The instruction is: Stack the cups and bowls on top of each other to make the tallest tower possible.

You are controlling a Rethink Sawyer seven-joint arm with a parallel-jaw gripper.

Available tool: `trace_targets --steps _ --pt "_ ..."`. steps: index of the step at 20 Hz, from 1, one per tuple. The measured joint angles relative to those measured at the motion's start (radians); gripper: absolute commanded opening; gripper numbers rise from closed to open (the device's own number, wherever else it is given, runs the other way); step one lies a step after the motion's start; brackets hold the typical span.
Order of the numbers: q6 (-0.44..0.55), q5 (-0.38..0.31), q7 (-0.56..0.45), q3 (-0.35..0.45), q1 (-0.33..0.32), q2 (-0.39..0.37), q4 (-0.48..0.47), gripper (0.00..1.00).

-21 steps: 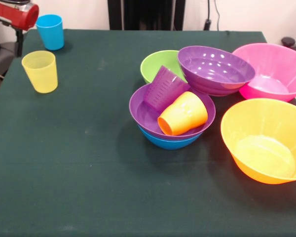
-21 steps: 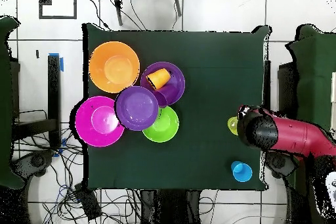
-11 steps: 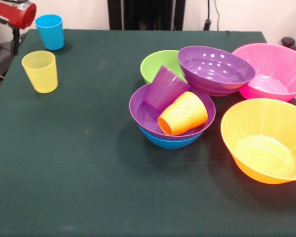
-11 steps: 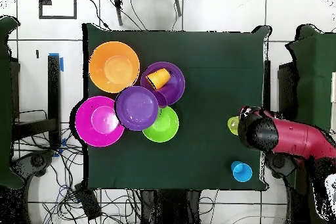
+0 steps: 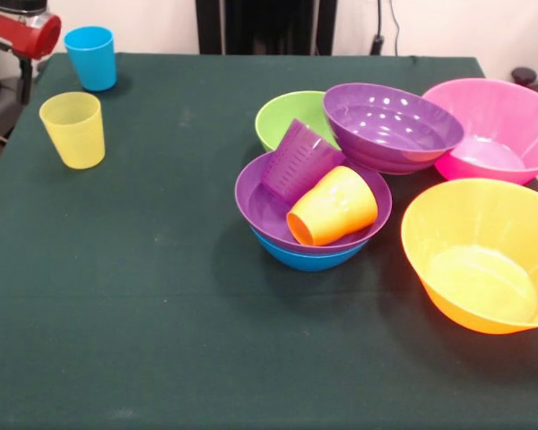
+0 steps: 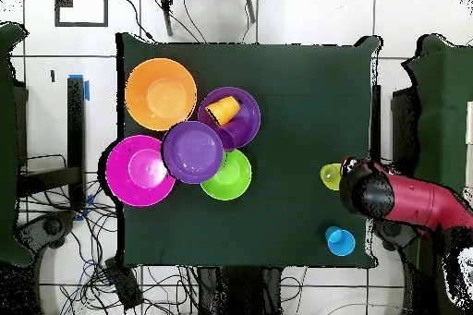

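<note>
A matt, dark green cloth covers the table (image 5: 134, 296), its weave faintly flecked with pale lint. The bowls are smooth, glossy plastic: the upper purple bowl (image 5: 392, 125) shows bright specks of reflected light, the green bowl (image 5: 282, 116) is opaque, and the pink bowl (image 5: 498, 125) and the orange bowl (image 5: 484, 260) look translucent. The yellow cup (image 5: 73, 130) is frosted, see-through plastic; the blue cup (image 5: 91, 56) is opaque and satin. The purple cup (image 5: 298, 159) carries fine moulded ridges. The arm (image 6: 406, 199) has a shiny red shell.

A lab: green-clothed table (image 6: 296, 99) on tiled floor (image 6: 314, 16), loose cables (image 6: 166, 279) trailing around it.
</note>
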Motion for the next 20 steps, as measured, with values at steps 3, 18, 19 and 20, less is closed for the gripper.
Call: trace_targets --steps 3,18,19,20 --pt "-0.008 0.000 0.000 -0.019 0.009 0.015 0.000 1.00" --pt "-0.097 0.026 0.000 0.010 -0.040 0.007 0.051 1.00" --pt "-0.100 0.029 0.000 0.011 -0.039 0.006 0.055 1.00" --pt "-0.103 0.032 0.000 0.011 -0.037 0.004 0.058 1.00"
